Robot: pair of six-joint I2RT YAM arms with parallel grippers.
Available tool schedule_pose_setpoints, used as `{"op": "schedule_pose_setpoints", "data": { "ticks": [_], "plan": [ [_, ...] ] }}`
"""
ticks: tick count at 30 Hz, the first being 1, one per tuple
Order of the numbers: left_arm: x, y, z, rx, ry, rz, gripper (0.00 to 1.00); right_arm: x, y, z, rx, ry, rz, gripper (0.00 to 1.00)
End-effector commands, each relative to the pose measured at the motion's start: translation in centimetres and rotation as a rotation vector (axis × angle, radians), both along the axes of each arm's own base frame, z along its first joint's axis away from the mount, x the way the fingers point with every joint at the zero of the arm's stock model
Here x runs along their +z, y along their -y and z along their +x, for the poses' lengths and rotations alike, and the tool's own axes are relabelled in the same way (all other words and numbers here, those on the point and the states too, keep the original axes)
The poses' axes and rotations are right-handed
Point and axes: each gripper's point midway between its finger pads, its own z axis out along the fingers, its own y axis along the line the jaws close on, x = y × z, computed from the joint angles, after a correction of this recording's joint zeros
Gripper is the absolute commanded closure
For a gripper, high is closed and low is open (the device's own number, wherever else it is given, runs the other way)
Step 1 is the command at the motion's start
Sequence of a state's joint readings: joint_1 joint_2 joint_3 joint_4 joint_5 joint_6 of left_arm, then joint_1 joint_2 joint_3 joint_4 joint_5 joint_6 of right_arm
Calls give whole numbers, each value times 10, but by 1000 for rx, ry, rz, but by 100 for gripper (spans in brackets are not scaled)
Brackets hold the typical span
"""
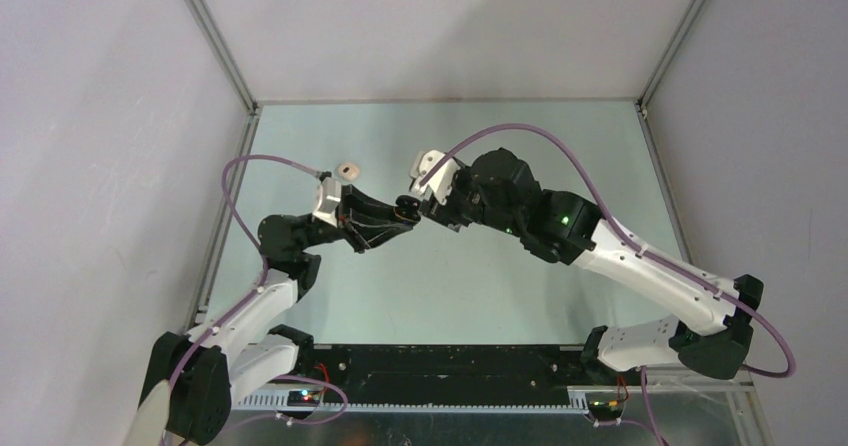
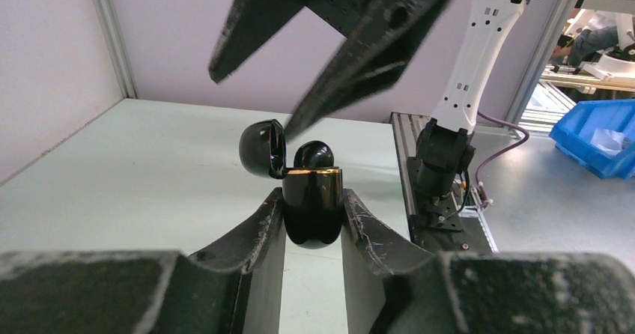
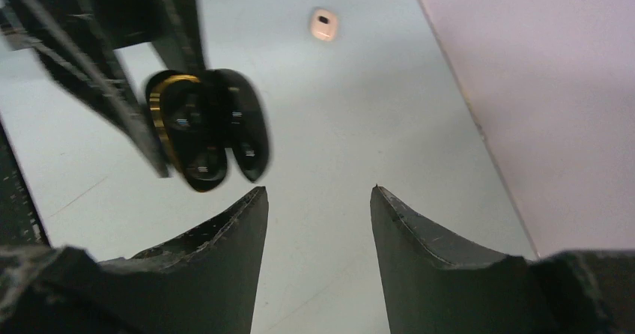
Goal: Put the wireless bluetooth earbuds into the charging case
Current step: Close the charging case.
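Black case (image 2: 313, 210), lid open, stands upright clenched in the left jaws, 1 black earbud (image 2: 314, 154) poking from its gold-rimmed mouth. The right jaws hang released and empty just above, the case offset to their left; its long axis points up at them.

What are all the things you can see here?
black case: one, black with a gold rim, lid open, pinched in the left gripper
earbud: one showing, black, poking out of the black case
pale case: one, cream-white, lying on the table by itself
table: one, pale green, under everything
blue bin: one, blue, off beyond the table
left gripper: one, black, shut on the black case
right gripper: one, black, open and empty, close to the black case
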State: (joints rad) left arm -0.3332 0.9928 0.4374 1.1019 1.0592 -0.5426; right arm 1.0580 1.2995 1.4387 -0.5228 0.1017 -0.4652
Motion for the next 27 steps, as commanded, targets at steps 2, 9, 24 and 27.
{"op": "schedule_pose_setpoints", "data": {
  "ticks": [2,9,24,27],
  "plan": [
    [-2,0,-6,-21,31,10,100,51,23,27,-123,77,136,43],
    [-8,3,-6,-25,25,27,100,34,9,43,-132,61,117,42],
    [-27,8,-12,-69,24,95,100,7,-21,37,-39,-53,90,42],
    [-29,8,-13,-74,25,101,100,3,-21,37,-29,-58,74,42]
  ]
}}
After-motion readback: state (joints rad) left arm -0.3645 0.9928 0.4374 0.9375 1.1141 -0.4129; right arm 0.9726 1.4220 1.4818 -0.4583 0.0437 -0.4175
